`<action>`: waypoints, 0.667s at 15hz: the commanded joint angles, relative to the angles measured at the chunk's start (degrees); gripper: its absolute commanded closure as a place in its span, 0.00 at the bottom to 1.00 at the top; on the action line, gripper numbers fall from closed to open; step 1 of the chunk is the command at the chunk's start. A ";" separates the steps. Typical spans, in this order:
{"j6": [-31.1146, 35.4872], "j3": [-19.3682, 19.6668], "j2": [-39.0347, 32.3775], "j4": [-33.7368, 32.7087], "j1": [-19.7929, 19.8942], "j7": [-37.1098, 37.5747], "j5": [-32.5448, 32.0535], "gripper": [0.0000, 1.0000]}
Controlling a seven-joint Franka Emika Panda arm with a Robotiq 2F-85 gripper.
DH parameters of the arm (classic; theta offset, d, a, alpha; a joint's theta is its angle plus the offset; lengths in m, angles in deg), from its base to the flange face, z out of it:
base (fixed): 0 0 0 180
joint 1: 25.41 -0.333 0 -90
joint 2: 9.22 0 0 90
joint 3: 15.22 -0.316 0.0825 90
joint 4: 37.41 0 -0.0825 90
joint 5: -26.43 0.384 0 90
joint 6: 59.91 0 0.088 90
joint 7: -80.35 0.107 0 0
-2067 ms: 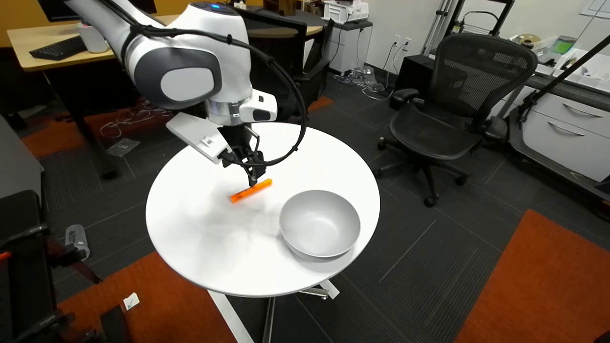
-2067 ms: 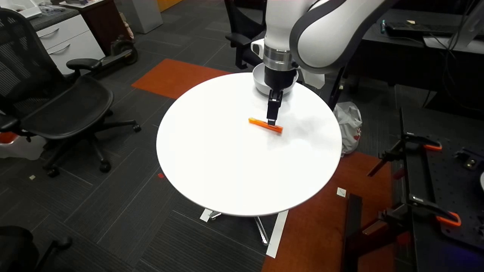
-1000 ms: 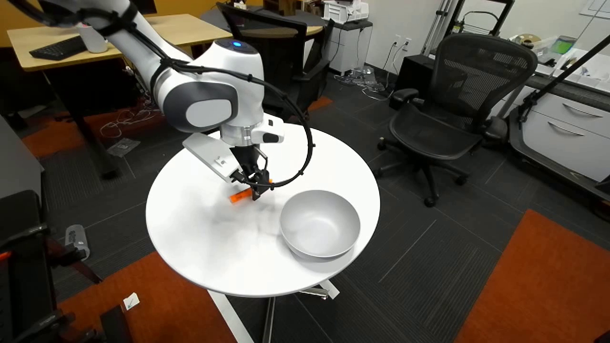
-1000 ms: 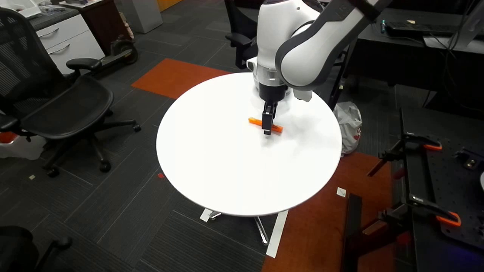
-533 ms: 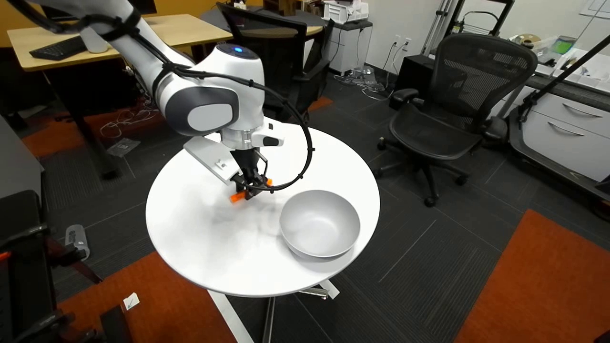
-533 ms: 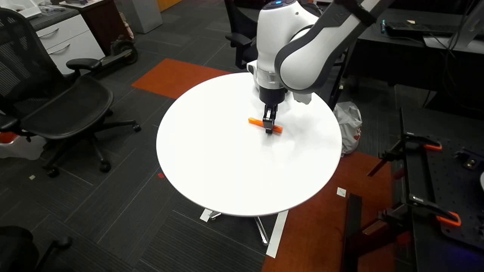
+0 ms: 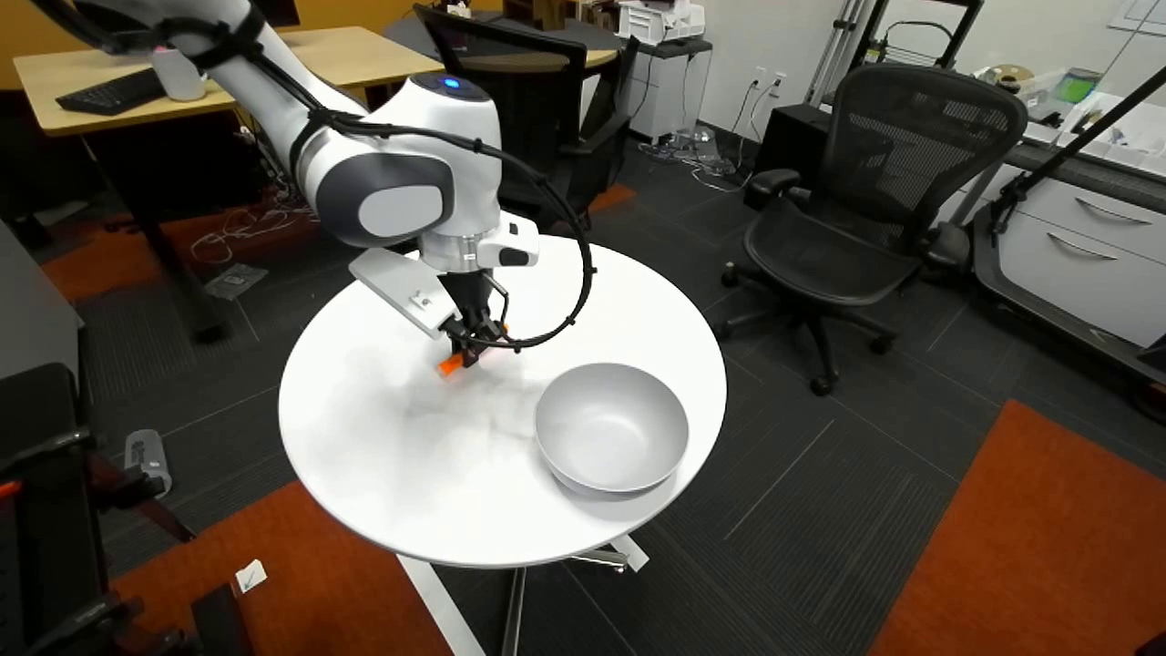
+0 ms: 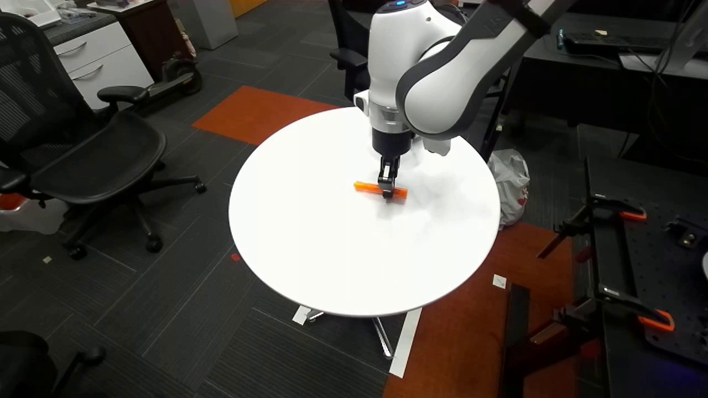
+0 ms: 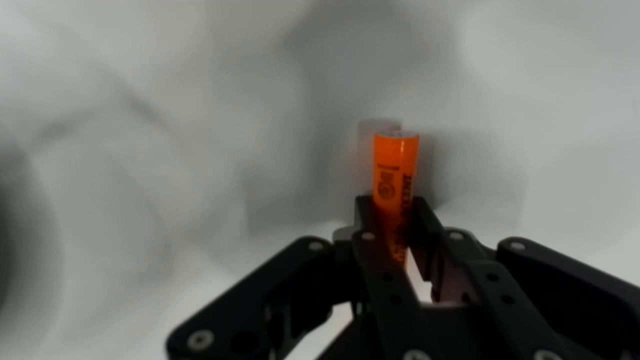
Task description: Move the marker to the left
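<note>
- The end effector [image 9: 392, 212] is grasping the marker [image 9: 396, 160]: its two black fingers [image 9: 425, 225] press in from opposite sides, tips pointing down in both exterior views.
- The orange marker lies on its side between the fingers, with an end jutting out on either side of the end effector in both exterior views.
- In the wrist view, a blunt end with dark print sticks out past the tips; the rest runs back between the fingers, partly hidden.
- Beneath the end effector is the round, white surface [image 8: 310, 254]. I cannot tell whether the marker touches it.
- The grey bowl [image 7: 610, 428] stands upright on the surface, apart from the end effector, to its lower right in an exterior view.
- Directly above the end effector is the white and grey arm [image 7: 465, 173]; a black cable [image 7: 583, 228] loops down from it, close by the end effector.
- Well to the left of the end effector in the wrist view is a dark curve [image 9: 12, 240], too blurred to name.
- A black chair [image 7: 874, 182] stands well apart from the end effector, past the surface's edge.
</note>
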 commanded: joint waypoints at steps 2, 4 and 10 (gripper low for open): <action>-2.98 -1.26 -0.14 -5.67 -3.09 5.80 1.94 0.95; -3.85 -2.02 -1.00 -9.22 -4.27 8.21 3.06 0.95; -13.81 -0.93 -5.28 -20.04 -8.45 19.08 6.36 0.95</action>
